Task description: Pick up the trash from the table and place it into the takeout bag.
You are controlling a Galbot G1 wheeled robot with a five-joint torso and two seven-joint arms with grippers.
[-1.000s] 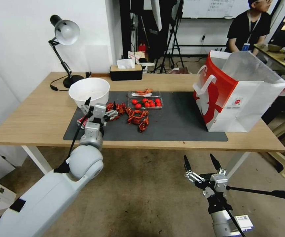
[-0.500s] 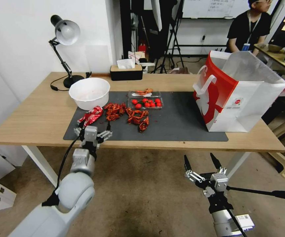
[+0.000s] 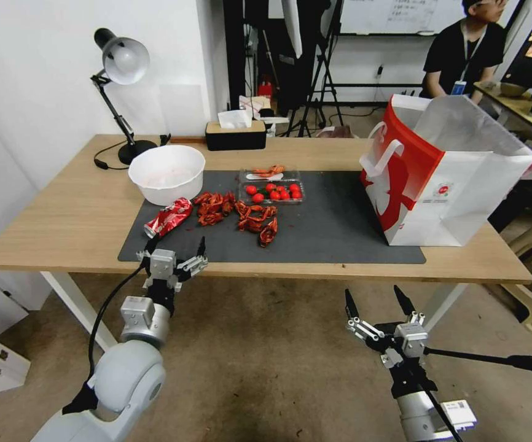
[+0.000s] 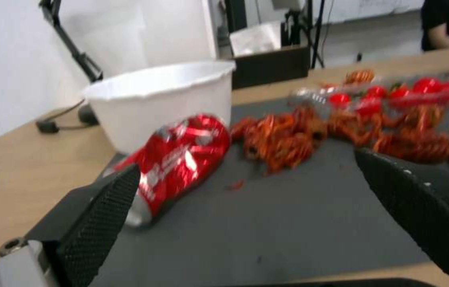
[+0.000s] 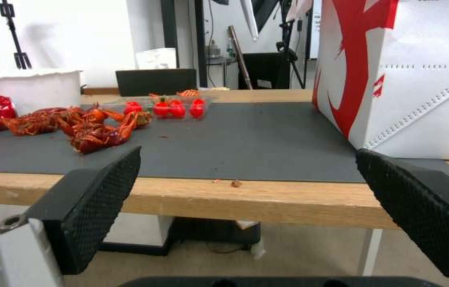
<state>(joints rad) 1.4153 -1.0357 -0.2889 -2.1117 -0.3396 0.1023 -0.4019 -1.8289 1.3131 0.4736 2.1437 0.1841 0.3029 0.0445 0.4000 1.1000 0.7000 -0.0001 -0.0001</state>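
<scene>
- Setting: a long light-wood table [image 3: 63,221] with white legs stands against a white wall; a dark grey mat [image 3: 333,230] covers its middle.
- Left gripper [image 3: 174,253]: fingers spread apart and empty, at the near edge of the table, just in front of the mat's near left corner. In the left wrist view its two black ribbed pads [image 4: 99,215] frame the can with open air between them.
- Crushed red soda can [image 3: 168,217]: lies on its side on the mat's left part, just beyond the left gripper and untouched by it, its far end close against the bowl.
- White bowl [image 3: 166,174]: upright at the mat's far left corner.
- Red crayfish shells [image 3: 241,216]: a loose scatter on the mat, just right of the can.
- Clear plastic container [image 3: 272,187]: on the mat beyond the shells, holding small red tomatoes.
- Takeout bag [image 3: 444,178]: red and white, upright and open-topped at the right end of the mat, well apart from the can.
- Right gripper [image 3: 379,304]: fingers apart and empty, held slightly above table-top height in front of the table edge, nearer the bag's side.
- Far edge of table: a desk lamp [image 3: 118,92] at the left and a dark tissue box [image 3: 235,134] near the middle.
</scene>
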